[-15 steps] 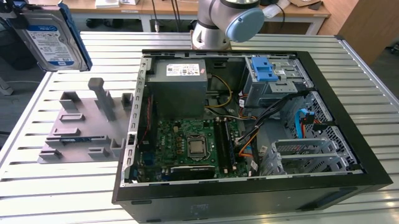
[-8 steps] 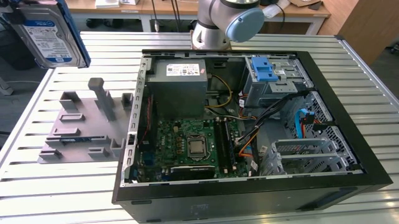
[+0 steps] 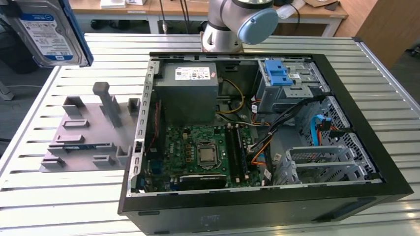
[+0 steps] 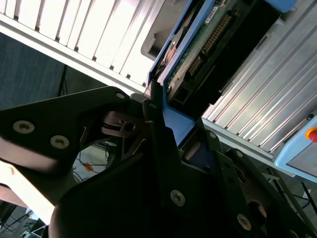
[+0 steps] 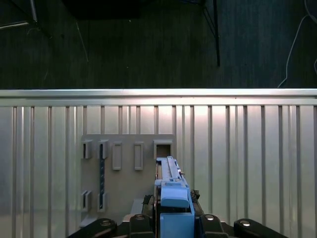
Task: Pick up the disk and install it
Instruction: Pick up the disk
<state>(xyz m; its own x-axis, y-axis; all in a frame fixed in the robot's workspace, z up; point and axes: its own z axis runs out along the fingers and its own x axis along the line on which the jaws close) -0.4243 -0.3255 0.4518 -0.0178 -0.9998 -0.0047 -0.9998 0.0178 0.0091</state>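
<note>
**Above the grey holder: disk picked up, not yet installed**

Your gripper [image 4: 168, 116] is clamped on the disk [image 4: 208, 42]. In the second wrist view its dark fingers [image 4: 158, 148] press on the blue carrier frame [image 4: 174, 126] from both sides, and the drive's green circuit board faces the camera.

In the first wrist view the disk hangs down from the gripper over the grey holder [image 5: 126, 191] on the slatted table [image 5: 247, 148]. It looks clear of the holder and touches nothing beneath it. In the exterior view you see it raised high at the exterior view's left, label side out, well apart from the open computer case [image 3: 249, 209].

You can count the pick-up as done, since the disk is off the holder and carried by the gripper alone. All of the install is left. The disk is outside the case. The drive cage [image 3: 302, 88] with the light-blue latch [image 3: 279, 73] on top sits in the case's far corner, near the grey power supply box [image 3: 187, 93], and the disk is nowhere near it. No part of the disk has crossed the case's rim.
</note>
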